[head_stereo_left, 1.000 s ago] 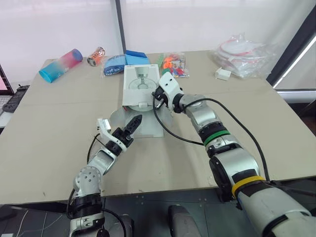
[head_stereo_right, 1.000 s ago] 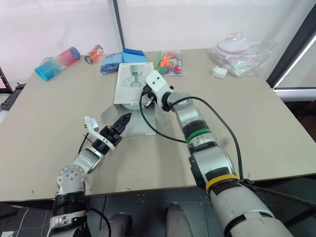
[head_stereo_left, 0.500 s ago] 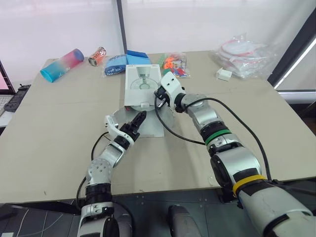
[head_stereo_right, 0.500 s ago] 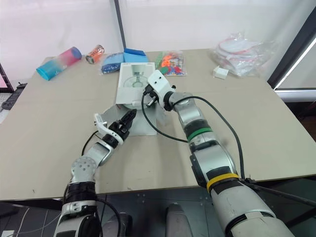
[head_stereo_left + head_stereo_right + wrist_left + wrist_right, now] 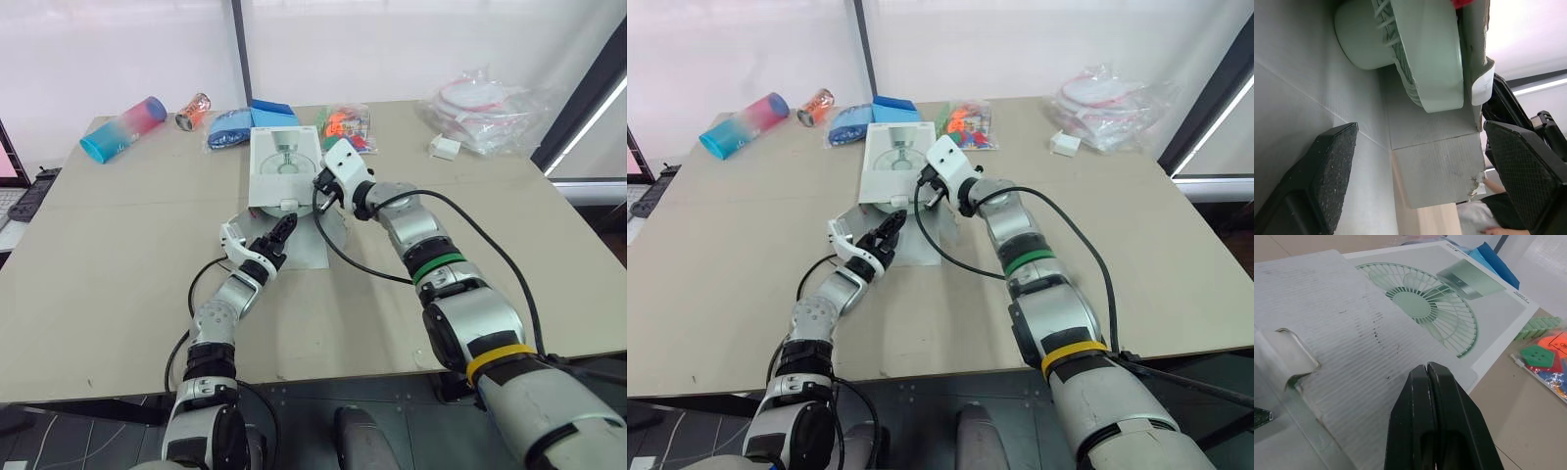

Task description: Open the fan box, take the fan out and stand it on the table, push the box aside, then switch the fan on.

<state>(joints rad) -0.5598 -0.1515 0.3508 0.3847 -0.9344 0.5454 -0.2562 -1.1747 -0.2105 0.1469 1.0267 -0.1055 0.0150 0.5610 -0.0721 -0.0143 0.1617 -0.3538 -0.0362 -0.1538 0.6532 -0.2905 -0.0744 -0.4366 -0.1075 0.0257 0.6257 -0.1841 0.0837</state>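
Observation:
The white fan box (image 5: 282, 164) lies flat on the table, a fan printed on its top, and its near end is open with flaps (image 5: 299, 250) spread on the table. My left gripper (image 5: 284, 228) is open at that open end. In the left wrist view its fingers (image 5: 1327, 176) frame the pale green fan (image 5: 1420, 54) lying inside the box. My right gripper (image 5: 1427, 366) is shut with nothing in it, its tips over the box's top near the near right corner (image 5: 318, 186).
Along the far edge lie a pink-and-blue bottle (image 5: 121, 127), a small can (image 5: 192, 111), a blue bag (image 5: 235, 125) and a bag of coloured toys (image 5: 348, 125). Clear plastic bags (image 5: 485, 103) and a small white box (image 5: 443, 147) sit at the back right.
My left gripper has moved forward and to the right, up to the box's open end. The right gripper has stayed at the box's near right corner.

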